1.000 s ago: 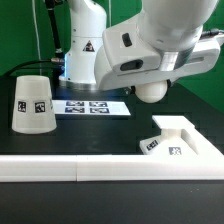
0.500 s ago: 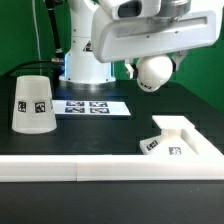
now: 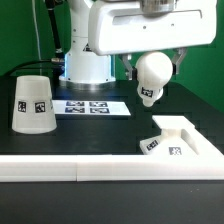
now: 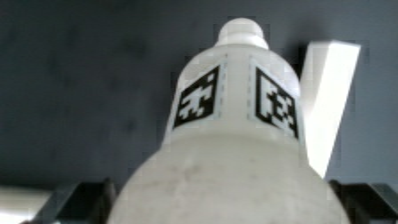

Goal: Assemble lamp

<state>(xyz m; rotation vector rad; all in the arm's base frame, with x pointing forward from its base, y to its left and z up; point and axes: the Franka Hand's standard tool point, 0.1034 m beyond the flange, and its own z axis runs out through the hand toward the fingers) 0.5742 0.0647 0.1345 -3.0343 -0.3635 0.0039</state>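
My gripper (image 3: pixel 151 66) is shut on the white ball-shaped bulb (image 3: pixel 152 74) and holds it in the air above the table, its tagged neck pointing down toward the base. In the wrist view the bulb (image 4: pixel 231 130) fills the picture between the dark fingers (image 4: pixel 80 203), neck pointing away, with two tags on it. The stepped square base (image 3: pixel 178 138) lies on the table at the exterior view's right, below and in front of the bulb. The tapered shade (image 3: pixel 33 103) stands rim down at the exterior view's left.
The marker board (image 3: pixel 92 106) lies flat behind, between shade and bulb. The robot's white pedestal (image 3: pixel 88 50) stands at the back. A long white rail (image 3: pixel 70 171) runs along the table's front edge. A green wall closes the back.
The gripper has turned upright and risen with the bulb; the bulb now hangs with its tagged neck pointing down instead of lying under the tilted hand.
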